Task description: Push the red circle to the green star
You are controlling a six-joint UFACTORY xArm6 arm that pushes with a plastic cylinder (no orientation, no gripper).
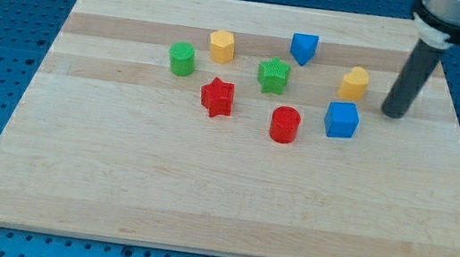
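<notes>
The red circle [285, 124] stands near the board's middle, a little below and to the right of the green star [273, 75]. A small gap lies between them. My tip [393, 113] rests on the board at the view's right, well to the right of the red circle, beyond the blue cube [341, 120] and the yellow block [354, 83].
A red star [217, 97] lies left of the red circle. A green circle [182, 59] and a yellow hexagon [222, 46] stand at the upper left. A blue block [303, 48] stands above the green star. The wooden board [202, 197] sits on a blue perforated table.
</notes>
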